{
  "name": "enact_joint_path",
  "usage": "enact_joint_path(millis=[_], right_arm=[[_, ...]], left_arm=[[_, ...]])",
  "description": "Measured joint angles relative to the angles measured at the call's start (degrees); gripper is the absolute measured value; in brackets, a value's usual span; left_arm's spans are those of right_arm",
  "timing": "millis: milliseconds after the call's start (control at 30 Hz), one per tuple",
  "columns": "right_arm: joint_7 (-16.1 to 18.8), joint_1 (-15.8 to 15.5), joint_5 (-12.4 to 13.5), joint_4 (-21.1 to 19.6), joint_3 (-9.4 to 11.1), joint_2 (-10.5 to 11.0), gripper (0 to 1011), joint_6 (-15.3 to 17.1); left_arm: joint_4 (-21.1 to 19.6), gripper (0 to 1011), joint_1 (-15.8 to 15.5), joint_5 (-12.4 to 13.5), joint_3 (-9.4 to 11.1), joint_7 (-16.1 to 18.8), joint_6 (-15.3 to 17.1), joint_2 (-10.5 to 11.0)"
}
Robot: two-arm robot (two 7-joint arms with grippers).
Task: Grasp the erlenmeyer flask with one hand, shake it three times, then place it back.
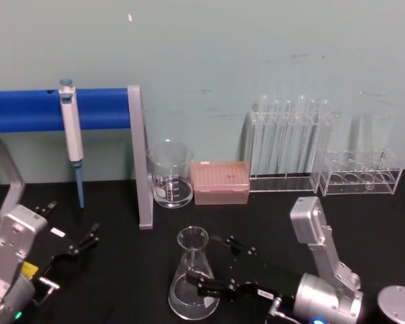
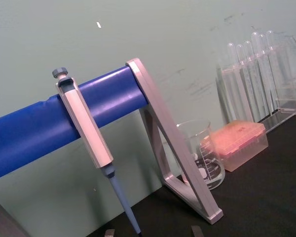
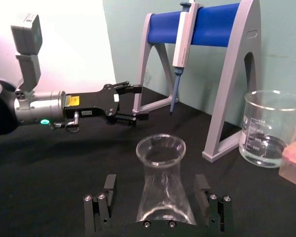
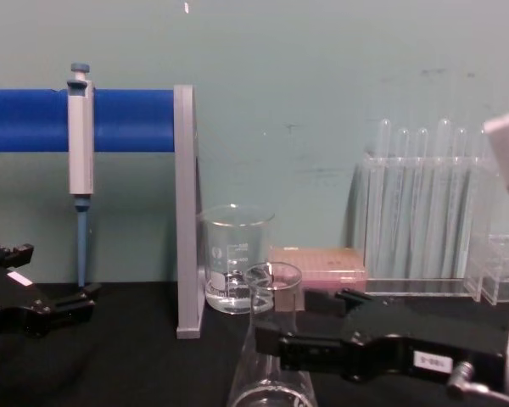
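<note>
The erlenmeyer flask [image 1: 191,277], clear glass with a narrow neck, stands upright on the black table near its front edge. My right gripper [image 1: 214,265] reaches in from the right and is open, one finger on each side of the flask's upper body. In the right wrist view the flask [image 3: 161,182] sits between the fingers [image 3: 109,186] with a small gap on each side. In the chest view the flask [image 4: 273,284] rises between the right gripper's fingers. My left gripper [image 1: 86,241] rests open at the front left, away from the flask, and shows as the left gripper [image 3: 133,103].
A glass beaker [image 1: 170,174] and a pink tip box [image 1: 220,181] stand behind the flask. Test tube racks [image 1: 291,145] line the back right. A pipette [image 1: 71,131] hangs on the blue-barred stand [image 1: 139,158] at the left. A round grey object [image 1: 398,304] lies at the front right.
</note>
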Motion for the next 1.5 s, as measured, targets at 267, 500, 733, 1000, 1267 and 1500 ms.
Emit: enact_joint_path(millis=[267,500,733,1000,1267,1500], right_arm=[[-2.0,-3.8,1.5,-5.1,1.8,3.9,1000,1.8],[-6.3,-7.2,2.4,-8.3,5.1,5.8,1000,1.7],[-12.6,-9.2,0.8,-9.3,8.7,4.3,1000,-1.1],[-19.8,-9.8,-3.4,-8.9,11.6,1.1,1000,-4.2],[-25.4,-10.6,-6.2,-7.4,13.8,-1.6,1000,-4.9],[-28.1,-11.2,-7.9,-5.2,15.1,-3.5,1000,-5.3]], left_arm=[[0.0,1001,0.0,0.0,0.0,0.0,0.0,0.0],[0.0,1001,0.0,0.0,0.0,0.0,0.0,0.0],[0.0,1001,0.0,0.0,0.0,0.0,0.0,0.0],[0.0,1001,0.0,0.0,0.0,0.0,0.0,0.0],[0.0,1001,0.0,0.0,0.0,0.0,0.0,0.0],[0.0,1001,0.0,0.0,0.0,0.0,0.0,0.0]])
